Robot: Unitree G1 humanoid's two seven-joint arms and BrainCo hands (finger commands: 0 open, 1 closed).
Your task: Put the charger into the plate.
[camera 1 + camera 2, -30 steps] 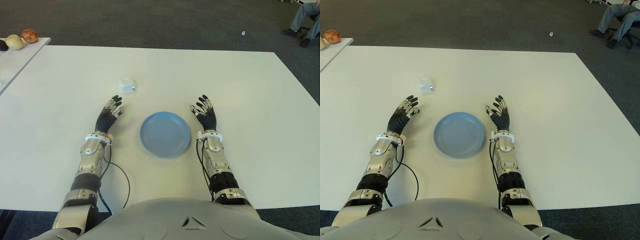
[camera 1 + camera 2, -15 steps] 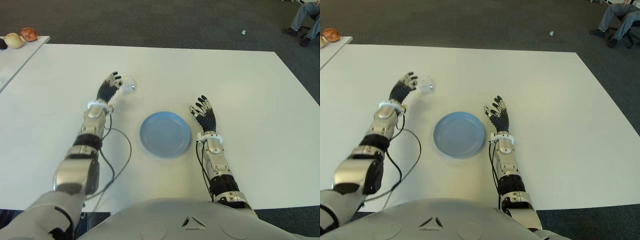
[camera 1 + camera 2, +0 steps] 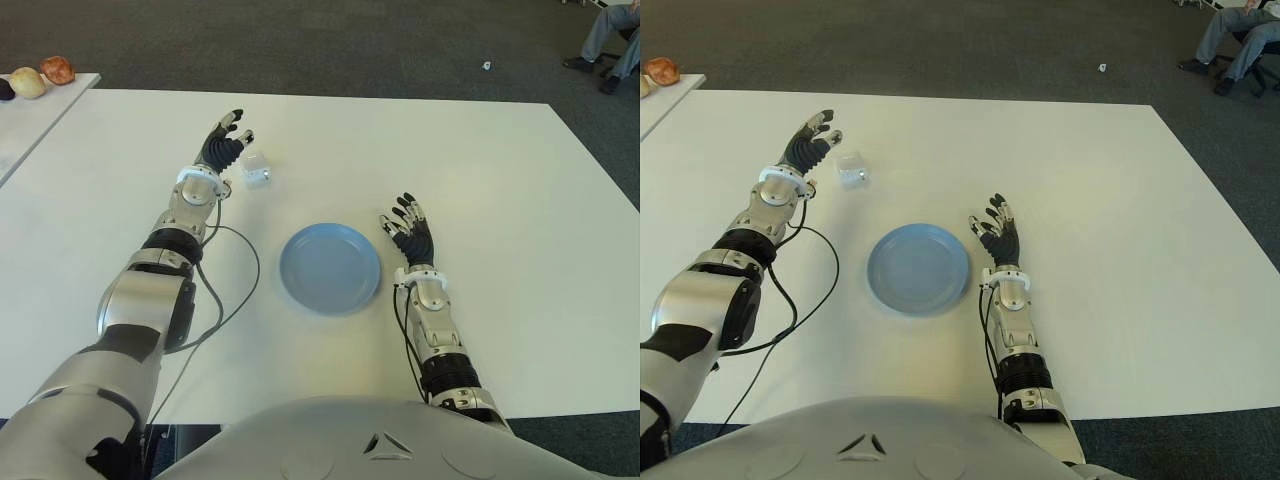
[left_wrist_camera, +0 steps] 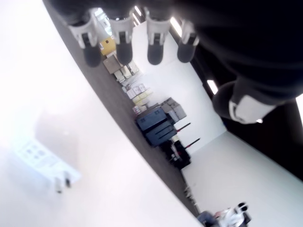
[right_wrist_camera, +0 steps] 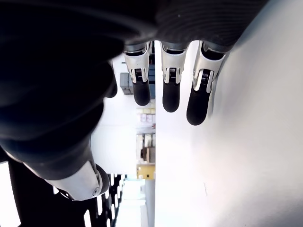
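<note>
Hovering beside charger (image 3: 255, 167) (untouched): left robot hand (image 3: 222, 148), spread.

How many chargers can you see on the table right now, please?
1. The charger lies on the white table, beyond the blue plate and beside the open left hand, which is not holding it. None looks hidden.

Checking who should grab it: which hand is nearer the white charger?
Left. The left hand is open right beside the charger, on its left, not yet gripping. The right hand shows open by the blue plate, far off.
</note>
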